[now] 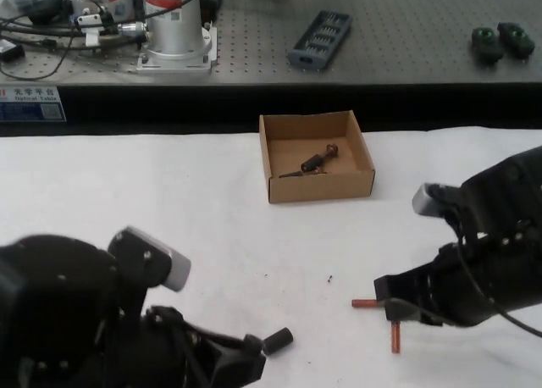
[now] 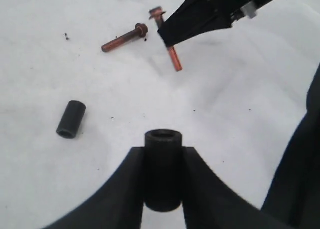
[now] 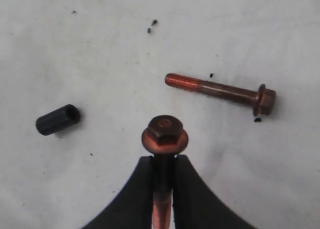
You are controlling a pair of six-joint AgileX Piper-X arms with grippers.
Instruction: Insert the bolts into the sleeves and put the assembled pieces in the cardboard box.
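Black sleeve (image 2: 163, 171) clamped in left hand (image 2: 163, 156), over white bench (image 1: 169, 202). Right hand (image 3: 163, 164) grips copper bolt (image 3: 165, 136) by shank. Spare sleeve (image 2: 71, 119) lies near left hand, spare bolt (image 3: 220, 91) just beside right hand. Box (image 1: 279, 163) farther back, assembled piece (image 1: 320, 159) inside. Metal post (image 1: 174, 19) beyond.

The held bolt (image 3: 165, 136) and the loose bolt (image 3: 220, 91) are copper-red. The held sleeve (image 2: 163, 169) and the loose sleeve (image 2: 71, 119) are matte black. The cardboard box (image 1: 322, 185) is plain brown, the cloth (image 1: 127, 193) white with dark specks.
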